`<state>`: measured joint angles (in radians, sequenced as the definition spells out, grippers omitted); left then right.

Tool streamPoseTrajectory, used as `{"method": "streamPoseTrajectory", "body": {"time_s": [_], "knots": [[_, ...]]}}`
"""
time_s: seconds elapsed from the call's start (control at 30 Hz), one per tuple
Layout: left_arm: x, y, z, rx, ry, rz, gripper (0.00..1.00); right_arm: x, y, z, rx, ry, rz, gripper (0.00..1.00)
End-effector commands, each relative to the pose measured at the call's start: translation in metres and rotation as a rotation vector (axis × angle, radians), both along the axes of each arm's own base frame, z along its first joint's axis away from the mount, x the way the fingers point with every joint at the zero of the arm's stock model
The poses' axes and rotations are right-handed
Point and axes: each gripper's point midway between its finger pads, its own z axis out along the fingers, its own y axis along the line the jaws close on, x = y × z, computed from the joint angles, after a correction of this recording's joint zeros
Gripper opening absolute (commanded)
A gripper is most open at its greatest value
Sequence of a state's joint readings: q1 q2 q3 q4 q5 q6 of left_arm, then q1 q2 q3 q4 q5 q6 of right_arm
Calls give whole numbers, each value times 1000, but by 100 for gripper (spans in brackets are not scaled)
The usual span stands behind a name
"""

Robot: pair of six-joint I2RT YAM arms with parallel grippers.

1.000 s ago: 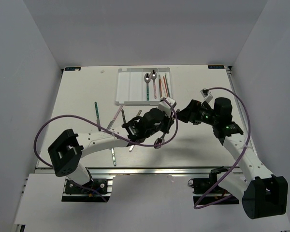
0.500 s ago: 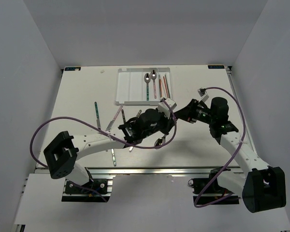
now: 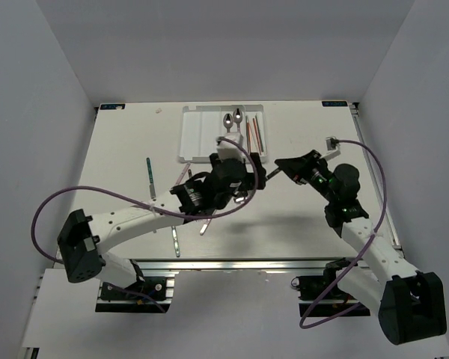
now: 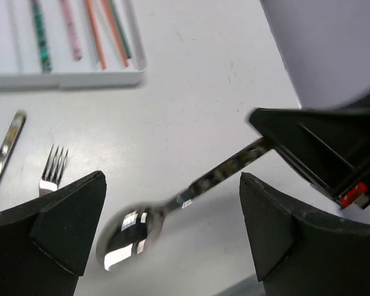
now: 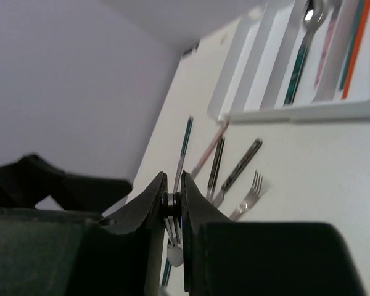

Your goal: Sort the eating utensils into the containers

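Observation:
A silver spoon (image 4: 126, 231) hangs over the table, bowl low and handle slanting up to the right. My right gripper (image 5: 174, 180) is shut on the end of the spoon's (image 5: 174, 254) handle. My left gripper (image 4: 169, 228) is open, its fingers (image 4: 68, 222) wide apart on either side of the bowl without touching it. From above, both grippers meet just below the white tray (image 3: 198, 138), left gripper (image 3: 245, 188) and right gripper (image 3: 278, 164). The tray's right slots hold two spoons (image 3: 228, 123) and red and green chopsticks (image 3: 253, 134).
Loose utensils lie left of the arms: a teal-handled piece (image 3: 149, 178), a pink-handled one (image 3: 181, 179), a fork (image 4: 51, 172), dark-handled knives (image 5: 237, 169) and a silver piece (image 3: 176, 241) near the front edge. The tray's left slots (image 3: 193, 131) hold nothing.
My left gripper has opened and let go of the spoon. My right gripper has closed on the handle. Both wrists have shifted toward the tray.

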<state>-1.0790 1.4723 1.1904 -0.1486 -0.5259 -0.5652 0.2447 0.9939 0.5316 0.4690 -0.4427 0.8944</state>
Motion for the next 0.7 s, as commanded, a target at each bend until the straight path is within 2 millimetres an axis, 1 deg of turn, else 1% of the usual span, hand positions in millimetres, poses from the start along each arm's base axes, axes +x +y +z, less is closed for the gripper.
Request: {"method": "streamPoseTrajectory", "body": {"time_s": [0.0, 0.03, 0.07, 0.1, 0.13, 0.17, 0.2, 0.23, 0.27, 0.3, 0.33, 0.37, 0.4, 0.43, 0.47, 0.5, 0.53, 0.6, 0.67], "knots": [[-5, 61, 23, -262, 152, 354, 98, 17, -44, 53, 198, -231, -313, 0], [-14, 58, 20, -329, 199, 329, 98, 10, -53, 79, 298, -322, -344, 0], [-23, 61, 20, -491, 232, 321, 98, 7, -64, 86, 349, -354, -392, 0], [-35, 50, 24, -594, 268, 225, 98, 2, -65, 80, 373, -364, -392, 0], [-37, 42, 62, -816, 210, 146, 98, -8, -73, 100, 448, -440, -406, 0], [-45, 52, 46, -870, 216, 126, 98, -11, -76, 103, 472, -457, -411, 0], [-49, 50, 54, -932, 200, 84, 98, -14, -75, 106, 481, -476, -402, 0], [-52, 46, 59, -960, 199, 45, 98, -18, -75, 108, 488, -493, -393, 0], [-52, 41, 67, -985, 177, 21, 98, -22, -76, 112, 497, -512, -390, 0], [-52, 36, 70, -992, 176, 2, 98, -27, -76, 116, 505, -537, -386, 0], [-53, 32, 71, -1004, 183, -14, 98, -30, -77, 117, 506, -550, -388, 0], [-54, 29, 79, -1054, 188, -35, 98, -30, -79, 116, 497, -555, -400, 0], [-52, 24, 70, -1056, 199, -32, 98, -34, -81, 120, 500, -568, -404, 0], [-52, 25, 77, -1104, 188, -43, 98, -35, -81, 119, 495, -569, -407, 0], [-49, 26, 77, -1136, 190, -29, 98, -40, -80, 122, 494, -582, -392, 0], [-48, 24, 71, -1142, 188, -29, 98, -42, -78, 121, 490, -585, -382, 0], [-46, 26, 82, -1183, 162, -43, 98, -44, -76, 121, 487, -587, -369, 0], [-44, 20, 86, -1186, 148, -57, 98, -46, -73, 118, 489, -578, -351, 0], [-39, 9, 90, -1192, 143, -69, 98, -47, -73, 116, 494, -576, -347, 0]]}}
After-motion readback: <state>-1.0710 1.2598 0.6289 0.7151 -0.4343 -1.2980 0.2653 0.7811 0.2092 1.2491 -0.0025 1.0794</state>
